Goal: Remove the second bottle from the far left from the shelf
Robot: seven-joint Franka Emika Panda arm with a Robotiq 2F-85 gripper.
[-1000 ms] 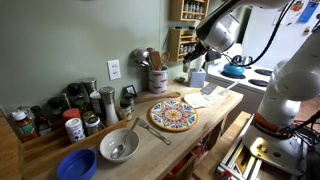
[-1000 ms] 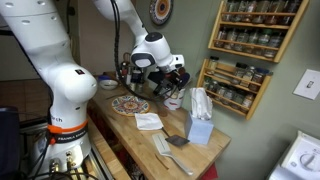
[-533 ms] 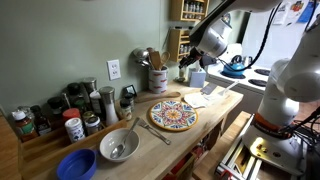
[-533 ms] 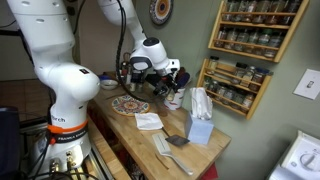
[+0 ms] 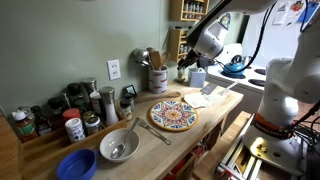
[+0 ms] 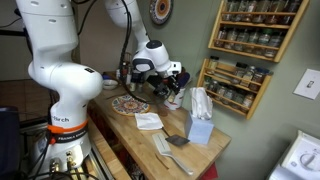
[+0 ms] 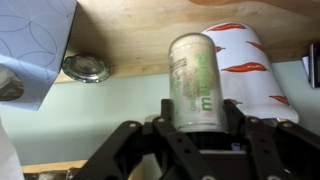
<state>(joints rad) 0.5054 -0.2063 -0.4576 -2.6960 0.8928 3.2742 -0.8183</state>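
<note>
Gripping a small cylindrical spice bottle with a green-and-white label [image 7: 195,85], the black Robotiq gripper [image 7: 195,125] is clamping it between both fingers, well apart from the narrow light-brown wooden shelf [image 6: 236,86] and over the wooden countertop [image 7: 130,35]. Setting it down well is probably calling for a level wrist, a bare patch clear of the white cup with red markings [image 7: 255,60], and release only on contact.

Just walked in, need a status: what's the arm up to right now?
The gripper is shut on a small green-labelled spice jar, as the wrist view shows. In an exterior view the arm holds it above the wooden counter, near the tissue box and clear of the wall spice rack. The jar does not look set down yet.
</note>
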